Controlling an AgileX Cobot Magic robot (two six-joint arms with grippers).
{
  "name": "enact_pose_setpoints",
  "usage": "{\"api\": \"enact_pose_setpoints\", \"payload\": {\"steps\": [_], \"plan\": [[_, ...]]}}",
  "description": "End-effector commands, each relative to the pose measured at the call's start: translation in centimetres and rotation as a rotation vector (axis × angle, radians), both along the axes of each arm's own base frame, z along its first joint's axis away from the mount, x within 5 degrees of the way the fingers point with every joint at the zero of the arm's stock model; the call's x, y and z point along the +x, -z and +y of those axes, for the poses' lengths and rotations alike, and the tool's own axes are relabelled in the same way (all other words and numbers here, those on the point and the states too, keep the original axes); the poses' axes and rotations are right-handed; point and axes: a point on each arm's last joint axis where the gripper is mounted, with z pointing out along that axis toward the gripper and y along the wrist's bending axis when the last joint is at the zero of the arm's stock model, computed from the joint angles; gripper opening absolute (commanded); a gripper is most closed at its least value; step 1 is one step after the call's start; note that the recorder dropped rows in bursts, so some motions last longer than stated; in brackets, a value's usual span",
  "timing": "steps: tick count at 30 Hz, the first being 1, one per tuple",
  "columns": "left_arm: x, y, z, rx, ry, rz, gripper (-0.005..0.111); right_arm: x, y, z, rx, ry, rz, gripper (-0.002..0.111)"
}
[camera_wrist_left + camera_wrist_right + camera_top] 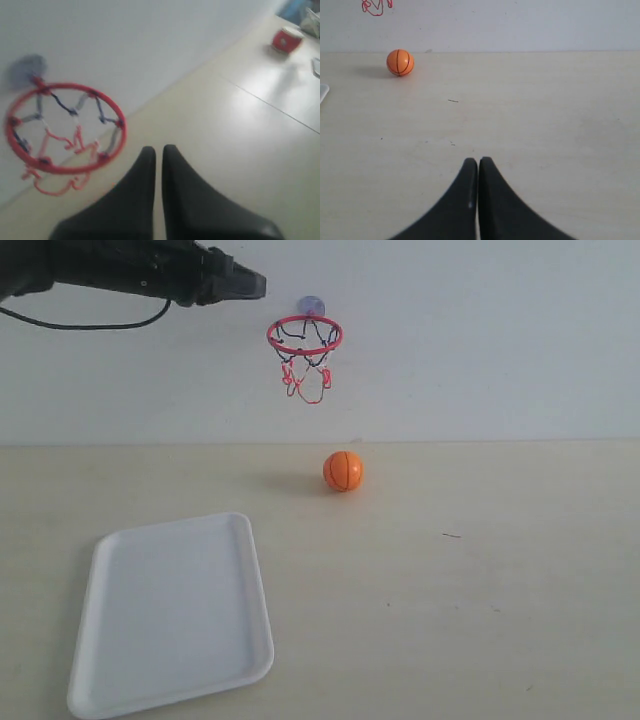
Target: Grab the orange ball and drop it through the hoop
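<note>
The orange ball rests on the table below the hoop, and the right wrist view shows the orange ball far ahead of that gripper. The hoop, a red ring with a string net on a bluish suction cup, hangs on the back wall. My left gripper is held high beside the ring, to its left, shut and empty. In the left wrist view the hoop sits close to the left gripper. My right gripper is shut over bare table and does not show in the exterior view.
A white tray lies at the front left of the table. The left arm's cable hangs along the wall. A red cylinder stands on a far surface in the left wrist view.
</note>
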Motion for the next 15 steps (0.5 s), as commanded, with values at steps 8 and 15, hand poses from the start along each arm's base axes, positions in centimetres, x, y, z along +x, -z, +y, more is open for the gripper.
{"api": "enact_pose_setpoints", "payload": {"steps": [8, 15], "plan": [[-4.7, 2.5, 1.0, 0.280, -0.042, 0.419, 0.004, 0.0, -0.1, 0.0, -0.012, -0.001, -0.019, 0.000], [-16.7, 5.2, 0.6, 0.111, 0.241, 0.437, 0.004, 0.0, -0.1, 0.0, -0.012, -0.001, -0.019, 0.000]]}}
